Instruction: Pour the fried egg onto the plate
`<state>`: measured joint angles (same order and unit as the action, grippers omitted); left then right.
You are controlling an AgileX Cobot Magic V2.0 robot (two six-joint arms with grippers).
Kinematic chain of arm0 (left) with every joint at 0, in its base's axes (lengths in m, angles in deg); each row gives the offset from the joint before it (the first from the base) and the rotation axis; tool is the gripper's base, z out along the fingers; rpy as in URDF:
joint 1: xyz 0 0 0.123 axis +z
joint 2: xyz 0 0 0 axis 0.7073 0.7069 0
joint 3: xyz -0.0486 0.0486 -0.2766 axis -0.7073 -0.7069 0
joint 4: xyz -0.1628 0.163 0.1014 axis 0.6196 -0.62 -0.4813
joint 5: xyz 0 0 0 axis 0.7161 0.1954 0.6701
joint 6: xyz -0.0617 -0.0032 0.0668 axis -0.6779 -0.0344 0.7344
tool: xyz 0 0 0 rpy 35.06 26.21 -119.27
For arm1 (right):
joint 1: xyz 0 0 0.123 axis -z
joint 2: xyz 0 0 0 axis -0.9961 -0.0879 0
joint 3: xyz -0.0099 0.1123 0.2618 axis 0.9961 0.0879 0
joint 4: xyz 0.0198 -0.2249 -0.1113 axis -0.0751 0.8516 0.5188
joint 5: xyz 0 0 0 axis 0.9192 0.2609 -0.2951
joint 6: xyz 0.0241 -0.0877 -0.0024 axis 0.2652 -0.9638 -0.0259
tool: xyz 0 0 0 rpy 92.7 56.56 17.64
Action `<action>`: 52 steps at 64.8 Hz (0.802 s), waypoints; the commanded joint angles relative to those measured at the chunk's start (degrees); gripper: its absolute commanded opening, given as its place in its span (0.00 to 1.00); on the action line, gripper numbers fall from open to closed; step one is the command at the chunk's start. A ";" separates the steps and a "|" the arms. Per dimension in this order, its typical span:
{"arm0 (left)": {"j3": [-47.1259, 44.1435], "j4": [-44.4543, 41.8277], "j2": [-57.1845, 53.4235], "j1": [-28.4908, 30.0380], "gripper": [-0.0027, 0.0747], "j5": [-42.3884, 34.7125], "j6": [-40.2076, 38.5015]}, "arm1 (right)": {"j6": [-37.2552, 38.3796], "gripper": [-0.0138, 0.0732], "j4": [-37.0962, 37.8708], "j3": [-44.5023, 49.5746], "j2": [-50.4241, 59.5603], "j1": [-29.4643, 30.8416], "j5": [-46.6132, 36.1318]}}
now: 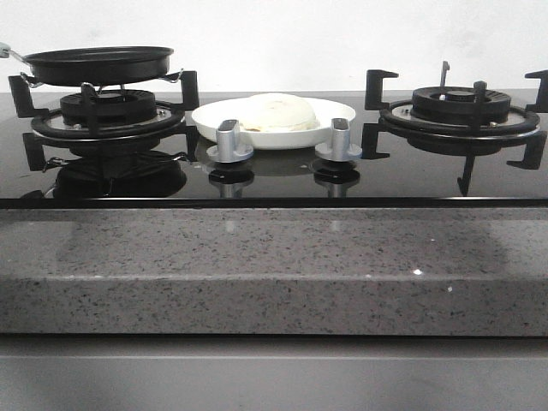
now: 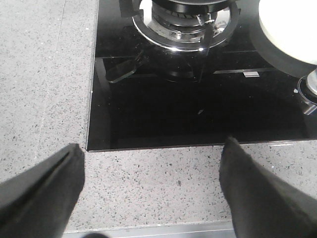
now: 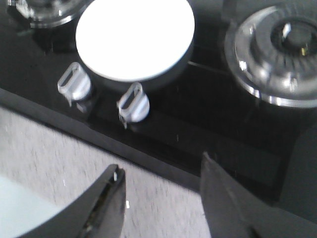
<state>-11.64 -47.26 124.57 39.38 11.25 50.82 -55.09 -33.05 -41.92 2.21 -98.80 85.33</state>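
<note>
The white plate [image 1: 342, 114] rests on the black glass hob between the two burners. A pale cream round fried egg [image 1: 278, 111] lies on it; no yolk shows from here. The black frying pan [image 1: 98, 64] stands on the left burner. Neither gripper appears in the front view. In the left wrist view my left gripper [image 2: 152, 145] is open over the speckled stone counter, with the plate [image 2: 292, 25] off at the frame's edge. In the right wrist view my right gripper [image 3: 161, 162] is open at the hob's front edge; the plate [image 3: 133, 37] is washed out white.
Two silver knobs [image 1: 229, 141] [image 1: 339, 139] stand in front of the plate. The right burner [image 1: 462, 107] carries a bare black grate. A grey speckled stone counter [image 1: 274, 257] runs along the front of the hob [image 2: 198, 109].
</note>
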 commanded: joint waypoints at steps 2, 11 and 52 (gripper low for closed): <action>1.50 0.52 -0.06 -0.40 0.75 -3.49 -0.48 | -0.72 0.60 1.04 4.51 6.10 -0.19 -5.10; 1.50 0.52 -0.06 -0.40 0.75 -3.49 -0.48 | -0.72 0.60 2.81 11.81 13.22 -0.19 -5.57; 1.50 0.66 -0.06 -0.40 0.25 -3.49 -0.48 | -0.72 0.14 6.45 22.71 30.06 -0.19 -5.44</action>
<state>-11.64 -47.26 124.57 39.38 11.25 50.82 -55.30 -27.09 -17.97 32.51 -98.80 83.72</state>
